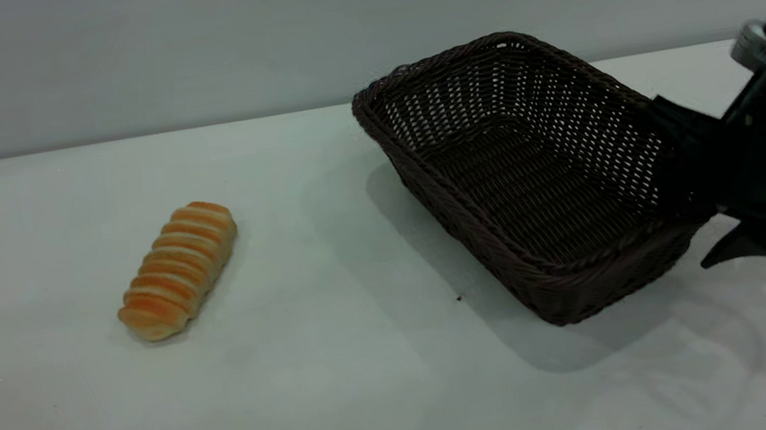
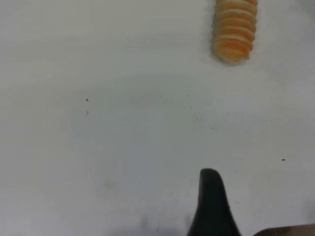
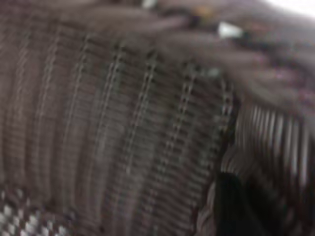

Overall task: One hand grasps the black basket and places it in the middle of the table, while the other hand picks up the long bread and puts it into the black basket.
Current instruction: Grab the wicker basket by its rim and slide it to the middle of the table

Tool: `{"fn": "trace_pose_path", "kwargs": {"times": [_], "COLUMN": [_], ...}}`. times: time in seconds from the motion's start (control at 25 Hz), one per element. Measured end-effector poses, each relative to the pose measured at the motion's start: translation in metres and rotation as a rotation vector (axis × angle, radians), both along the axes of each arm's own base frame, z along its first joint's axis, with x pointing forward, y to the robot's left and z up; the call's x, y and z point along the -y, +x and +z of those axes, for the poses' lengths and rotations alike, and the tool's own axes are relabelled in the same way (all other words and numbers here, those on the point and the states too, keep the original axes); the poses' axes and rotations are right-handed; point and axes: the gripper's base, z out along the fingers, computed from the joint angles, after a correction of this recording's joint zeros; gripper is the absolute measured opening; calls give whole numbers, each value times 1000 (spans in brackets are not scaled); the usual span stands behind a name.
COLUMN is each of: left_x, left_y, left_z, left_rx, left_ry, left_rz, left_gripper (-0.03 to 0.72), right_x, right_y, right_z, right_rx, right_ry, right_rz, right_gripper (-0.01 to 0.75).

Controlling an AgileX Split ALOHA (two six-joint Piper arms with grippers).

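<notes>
The black basket (image 1: 526,174) is tilted, its right side raised off the table (image 1: 344,368) and its left bottom edge low. My right gripper (image 1: 680,165) is closing on the rim at the basket's right end. In the right wrist view the basket's weave (image 3: 113,123) fills the picture, with one dark finger (image 3: 231,206) against it. The long bread (image 1: 177,269) lies flat on the table at the left, nothing touching it. The left gripper (image 2: 251,209) hovers open over bare table, well short of the bread (image 2: 235,30), and is outside the exterior view.
The table's far edge (image 1: 121,140) meets a plain grey wall. A small dark speck (image 1: 459,298) lies on the table just in front of the basket.
</notes>
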Motion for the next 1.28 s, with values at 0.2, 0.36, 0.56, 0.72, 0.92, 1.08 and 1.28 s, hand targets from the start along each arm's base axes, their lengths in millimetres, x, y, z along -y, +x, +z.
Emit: {"fn": "trace_pose_path", "kwargs": {"times": [0.2, 0.36, 0.56, 0.72, 0.92, 1.08, 1.28], "left_x": [0, 0, 0, 0, 1, 1, 1], "left_y": [0, 0, 0, 1, 2, 2, 2], "left_z": [0, 0, -13, -17, -17, -17, -18], "left_rx": [0, 0, -34, -35, -23, -25, -26], "left_ry": [0, -1, 1, 0, -6, -7, -9], "left_rz": [0, 1, 0, -1, -2, -2, -2], "left_gripper": [554, 554, 554, 554, 554, 554, 554], "right_x": [2, 2, 0, -7, -19, -29, -39], "right_y": [4, 5, 5, 0, 5, 18, 35], "right_z": [-3, 3, 31, 43, 46, 47, 33], "right_rx": [19, 36, 131, 142, 124, 125, 98], "right_ry": [-14, -9, -93, -137, -110, -76, -35], "right_rz": [-46, -46, 193, 451, 683, 791, 875], "right_gripper": [170, 96, 96, 96, 96, 96, 95]}}
